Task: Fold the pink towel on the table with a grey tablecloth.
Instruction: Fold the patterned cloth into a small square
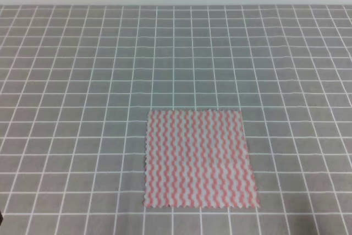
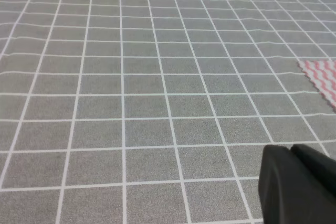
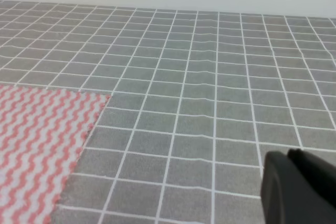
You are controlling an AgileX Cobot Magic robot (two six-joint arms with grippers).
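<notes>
Pink towel flat and unfolded, fold not started

Pink towel, thin square cloth with wavy pink-red and white zigzag stripes and pinked edges [image 1: 199, 159], lies spread in one layer at the near edge of the table, slightly right of centre in the high view. All four corners out, no crease or doubled edge seen, so no fold done yet as far as pictures show.

Left gripper, black, only a dark lump at lower right of its wrist view [image 2: 297, 184], hangs over bare cloth, well apart from the towel, whose one corner shows at the right edge of that view. Can't tell if the jaws are apart or together, too little showing. Right gripper, black, same sort of dark corner piece [image 3: 298, 187], sits to the right of the towel with bare grid between them; jaw state can't tell either. Neither is touching the towel, nothing held.

Table with grey tablecloth, grid of thin white lines [image 1: 82, 70], runs on far past the towel to a pale wall at the back; a few mild ripples in the cloth.

Judgement: task at zero. Left to do: reach in, pinch an edge or corners, bring over to the opposite edge, release
</notes>
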